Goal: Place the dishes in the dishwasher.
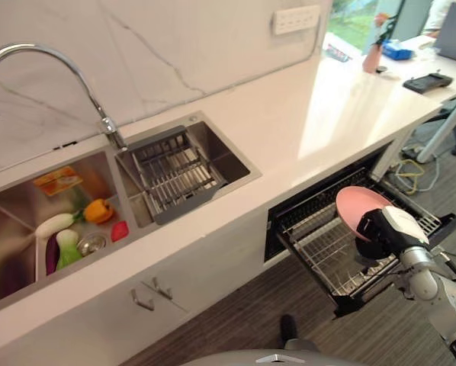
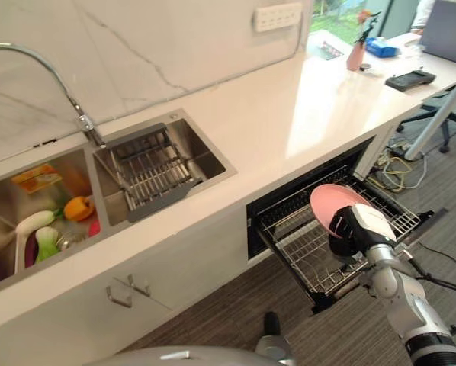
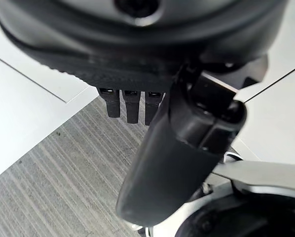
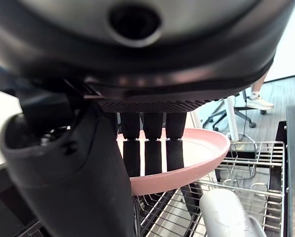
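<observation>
A pink plate (image 1: 356,204) is held tilted above the pulled-out wire rack (image 1: 325,253) of the dishwasher under the counter. My right hand (image 1: 386,232) is shut on it at its near edge. In the right wrist view the fingers (image 4: 146,143) lie across the plate (image 4: 202,159) and the thumb closes in from the other side, with the rack (image 4: 258,174) just beneath. The rack holds a white cup. My left hand (image 3: 173,163) hangs over the striped floor with straight fingers (image 3: 130,104) and holds nothing.
A double sink is set in the white counter (image 1: 289,130): the left basin (image 1: 30,206) holds vegetables, the right one a metal drainer (image 1: 171,171). A curved faucet (image 1: 52,57) stands behind. A desk (image 1: 434,76) with small items and a chair are at the far right.
</observation>
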